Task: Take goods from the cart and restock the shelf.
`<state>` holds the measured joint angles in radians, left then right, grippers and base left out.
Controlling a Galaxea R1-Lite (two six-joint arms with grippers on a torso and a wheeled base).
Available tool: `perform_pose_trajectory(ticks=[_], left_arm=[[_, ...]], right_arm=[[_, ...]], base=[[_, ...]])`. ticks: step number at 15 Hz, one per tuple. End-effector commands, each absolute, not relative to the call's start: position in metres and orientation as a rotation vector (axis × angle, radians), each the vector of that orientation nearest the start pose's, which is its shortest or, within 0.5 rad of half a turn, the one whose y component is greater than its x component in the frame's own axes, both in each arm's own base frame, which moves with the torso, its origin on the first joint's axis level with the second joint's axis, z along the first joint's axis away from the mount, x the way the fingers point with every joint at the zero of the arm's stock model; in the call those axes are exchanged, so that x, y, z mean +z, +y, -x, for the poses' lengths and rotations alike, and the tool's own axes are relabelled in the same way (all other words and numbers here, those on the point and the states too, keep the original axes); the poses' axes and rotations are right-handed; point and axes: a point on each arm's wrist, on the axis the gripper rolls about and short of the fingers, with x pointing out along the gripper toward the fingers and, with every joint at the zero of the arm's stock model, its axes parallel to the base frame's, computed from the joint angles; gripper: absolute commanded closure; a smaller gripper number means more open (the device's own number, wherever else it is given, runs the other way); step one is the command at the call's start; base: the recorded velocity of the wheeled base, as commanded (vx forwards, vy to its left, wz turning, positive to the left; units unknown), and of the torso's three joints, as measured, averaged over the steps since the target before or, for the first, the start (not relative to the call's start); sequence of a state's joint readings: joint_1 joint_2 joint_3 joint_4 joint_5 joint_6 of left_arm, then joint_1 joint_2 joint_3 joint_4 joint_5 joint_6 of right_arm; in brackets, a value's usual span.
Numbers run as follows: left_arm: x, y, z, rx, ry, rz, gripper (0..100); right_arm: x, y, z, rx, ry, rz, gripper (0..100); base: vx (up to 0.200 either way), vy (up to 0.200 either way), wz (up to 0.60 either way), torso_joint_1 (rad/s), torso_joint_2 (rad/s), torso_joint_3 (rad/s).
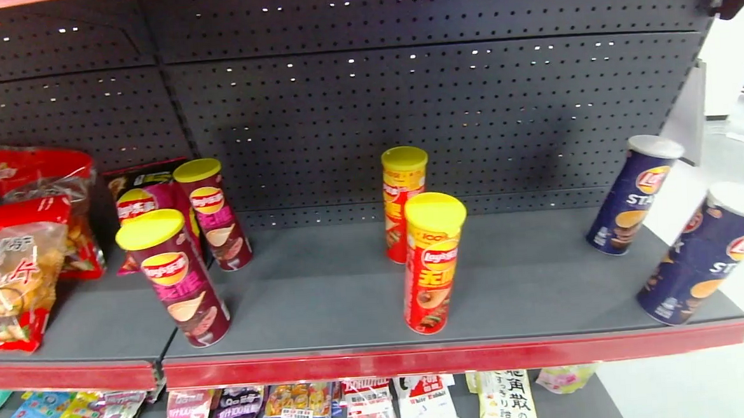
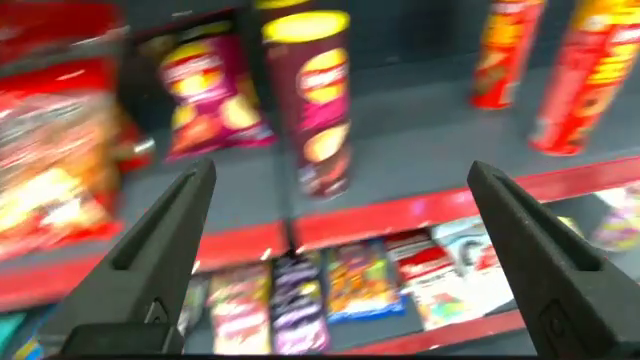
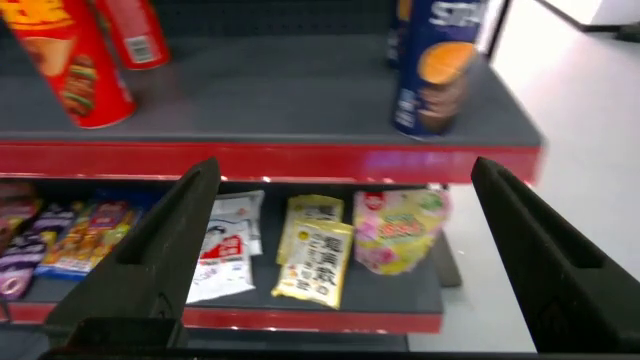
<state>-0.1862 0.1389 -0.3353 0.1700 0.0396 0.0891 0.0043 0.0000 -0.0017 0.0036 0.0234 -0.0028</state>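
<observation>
The grey shelf board [image 1: 325, 288] with a red front edge carries chip cans. Two maroon cans [image 1: 175, 276] [image 1: 214, 214] stand at its left, two red cans [image 1: 432, 263] [image 1: 403, 188] in the middle, and two blue cans [image 1: 632, 195] [image 1: 705, 255] at the right end. My left gripper [image 2: 340, 172] hangs open and holds nothing, in front of the shelf edge facing the front maroon can [image 2: 312, 100]. My right gripper [image 3: 345, 165] is open with nothing in it, before the shelf's right part, with a blue can [image 3: 435, 70] and a red can [image 3: 75, 65] beyond it.
Snack bags [image 1: 13, 279] fill the shelf's far left beside a magenta chip bag [image 2: 205, 95]. Bare board lies between the can groups. A lower shelf holds several small packets [image 1: 369, 406] [image 3: 315, 250]. A dark pegboard wall [image 1: 443, 103] backs the shelf. Open floor [image 1: 737, 374] lies past the right end.
</observation>
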Motion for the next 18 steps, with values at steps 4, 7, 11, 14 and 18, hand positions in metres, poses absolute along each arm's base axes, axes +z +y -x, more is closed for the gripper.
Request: perform_pose_trajectory(ticks=[4,7,11,14,18], left_arm=[[0.118,0.006,0.028,-0.141,0.029,-0.068,0],[0.08,0.002,0.015,-0.233,0.073,-0.048,0],[0.078,0.002,0.015,-0.123,0.107,-0.009,0],[0.078,0.002,0.015,-0.119,0.102,-0.021,0],[0.078,0.002,0.015,-0.122,0.103,-0.023,0]], right_arm=[[0.076,0.001,0.022,0.045,0.018,0.003,0],[0.076,0.001,0.022,0.077,0.017,0.007,0],[0.102,0.002,0.026,0.109,-0.054,-0.012,0],[0.198,0.003,-0.012,0.157,0.016,-0.088,0],[0.153,0.006,-0.022,0.266,0.201,0.035,0]], base=[[0.0,0.0,0.0,0.0,0.0,0.0],[0.0,0.0,0.0,0.0,0.0,0.0],[0.0,0.0,0.0,0.0,0.0,0.0],[0.0,0.0,0.0,0.0,0.0,0.0],[0.0,0.0,0.0,0.0,0.0,0.0]])
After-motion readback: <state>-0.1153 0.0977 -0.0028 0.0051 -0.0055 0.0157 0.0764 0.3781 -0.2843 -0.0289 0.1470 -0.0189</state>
